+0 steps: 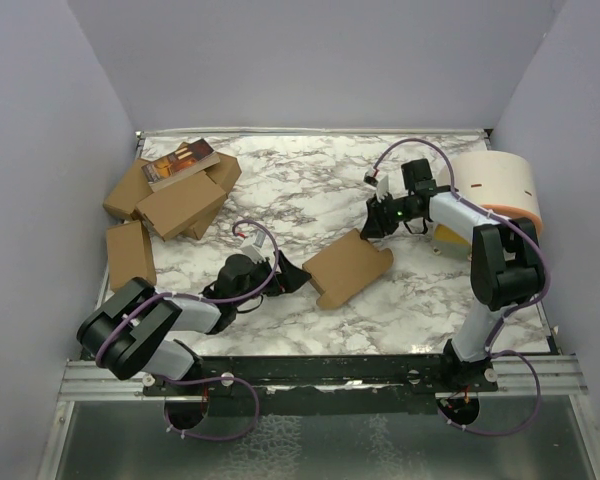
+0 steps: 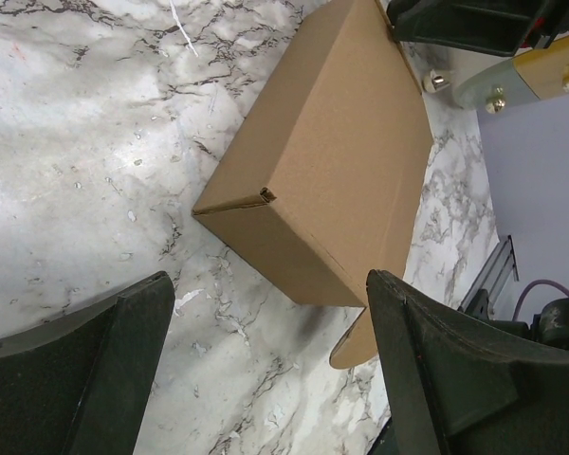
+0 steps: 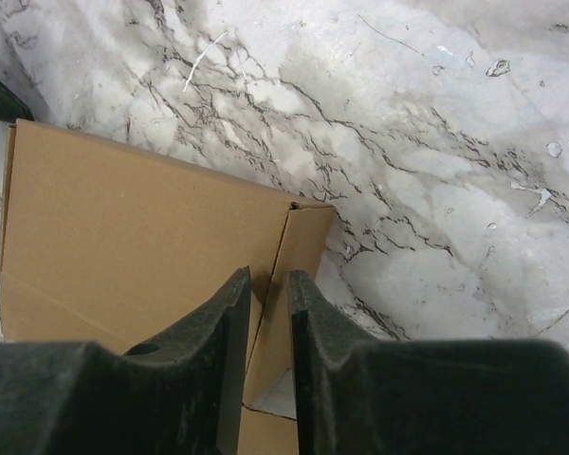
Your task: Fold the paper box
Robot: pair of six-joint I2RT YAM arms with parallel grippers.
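Top view: the box [image 1: 348,268] lies flat between the two grippers. The left gripper [image 1: 292,276] is at its near-left end and the right gripper [image 1: 372,228] is at its far corner. Left wrist: jaws spread wide, box straight ahead of the fingers [image 2: 85,370], not gripped. Right wrist: fingers [image 3: 209,360] almost pressed together, just a slit, sitting over the box's end flap. Can't tell if they're actually pinching it.
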